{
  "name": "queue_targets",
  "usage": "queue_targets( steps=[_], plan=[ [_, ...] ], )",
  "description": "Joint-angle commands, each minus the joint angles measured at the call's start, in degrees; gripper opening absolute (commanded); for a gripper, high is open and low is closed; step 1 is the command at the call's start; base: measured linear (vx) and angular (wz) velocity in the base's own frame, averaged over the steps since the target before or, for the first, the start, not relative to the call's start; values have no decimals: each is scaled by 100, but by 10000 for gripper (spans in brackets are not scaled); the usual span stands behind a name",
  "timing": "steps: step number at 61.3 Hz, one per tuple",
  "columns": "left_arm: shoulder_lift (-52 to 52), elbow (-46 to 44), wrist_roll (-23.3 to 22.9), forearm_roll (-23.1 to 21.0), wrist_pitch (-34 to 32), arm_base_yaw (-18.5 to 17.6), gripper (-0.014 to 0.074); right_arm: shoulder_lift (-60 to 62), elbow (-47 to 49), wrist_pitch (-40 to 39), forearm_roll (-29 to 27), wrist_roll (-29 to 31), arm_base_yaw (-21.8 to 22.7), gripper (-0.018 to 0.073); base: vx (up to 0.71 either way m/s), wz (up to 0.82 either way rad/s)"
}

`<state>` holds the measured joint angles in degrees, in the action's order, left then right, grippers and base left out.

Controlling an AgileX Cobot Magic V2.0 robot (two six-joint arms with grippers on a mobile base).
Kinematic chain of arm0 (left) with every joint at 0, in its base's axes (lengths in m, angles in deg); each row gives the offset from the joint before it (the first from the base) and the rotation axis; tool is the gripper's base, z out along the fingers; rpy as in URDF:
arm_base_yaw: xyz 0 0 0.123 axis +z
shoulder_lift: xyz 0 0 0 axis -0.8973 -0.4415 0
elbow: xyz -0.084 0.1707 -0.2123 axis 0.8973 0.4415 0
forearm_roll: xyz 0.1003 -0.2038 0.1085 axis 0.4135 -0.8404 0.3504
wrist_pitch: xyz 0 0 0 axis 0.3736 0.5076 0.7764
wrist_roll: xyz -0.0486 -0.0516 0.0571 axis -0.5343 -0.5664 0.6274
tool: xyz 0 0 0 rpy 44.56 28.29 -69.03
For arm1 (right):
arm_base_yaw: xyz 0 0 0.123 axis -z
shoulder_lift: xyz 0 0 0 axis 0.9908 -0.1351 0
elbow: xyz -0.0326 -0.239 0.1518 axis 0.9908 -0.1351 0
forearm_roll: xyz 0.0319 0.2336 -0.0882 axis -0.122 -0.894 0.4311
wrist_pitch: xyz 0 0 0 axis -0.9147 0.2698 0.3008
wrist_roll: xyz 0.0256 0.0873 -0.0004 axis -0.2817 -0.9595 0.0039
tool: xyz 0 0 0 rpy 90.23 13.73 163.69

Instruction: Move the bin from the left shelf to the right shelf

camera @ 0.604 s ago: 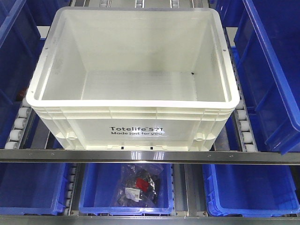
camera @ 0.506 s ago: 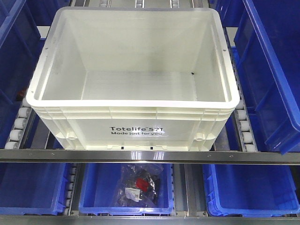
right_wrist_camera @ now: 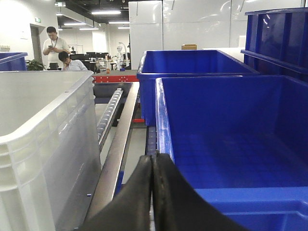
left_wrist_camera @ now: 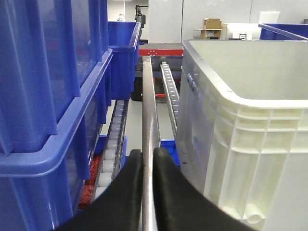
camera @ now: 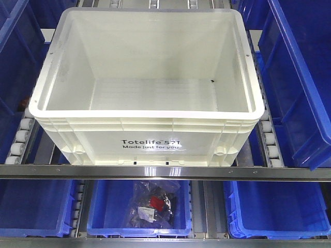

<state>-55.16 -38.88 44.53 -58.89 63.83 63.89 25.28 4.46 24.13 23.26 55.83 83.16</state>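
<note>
White bin (camera: pixel 150 132) sits on the roller shelf (camera: pixel 20 137). Left end effector (left_wrist_camera: pixel 143 159), just left of the bin, stands barely spread. Right end effector (right_wrist_camera: pixel 151 163), just right of it, is pressed together. Engage both rim sides evenly.

Blue bins (camera: pixel 300 77) L+R, bagged parts (camera: pixel 153 204) in lower-mid bin (camera: pixel 103 219), roller tracks (camera: pixel 18 139).

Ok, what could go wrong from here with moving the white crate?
The left gripper and right gripper sit in front of the tight gaps between the white Totelife crate and blue bins; swinging either could knock a bin. Neither grips the crate, so a two-sided squeeze might slip. It rests on rollers and may roll.
</note>
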Motion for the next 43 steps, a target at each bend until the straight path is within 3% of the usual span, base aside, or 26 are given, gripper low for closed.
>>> queue_targets(
  steps=[1, 26, 43],
  plan=[
    [55, -127, -40, -44, -433, -36, 38, 54, -58, -413, 23, 19, 37, -9, 0, 0],
    [55, -194, -40, -30, -617, -37, 38, 54, 23, -517, 23, 17, 37, -9, 0, 0],
    [48, -1427, -40, -42, -588, -37, 38, -70, 1324, 40, 42, 36, 37, -9, 0, 0]
  ],
)
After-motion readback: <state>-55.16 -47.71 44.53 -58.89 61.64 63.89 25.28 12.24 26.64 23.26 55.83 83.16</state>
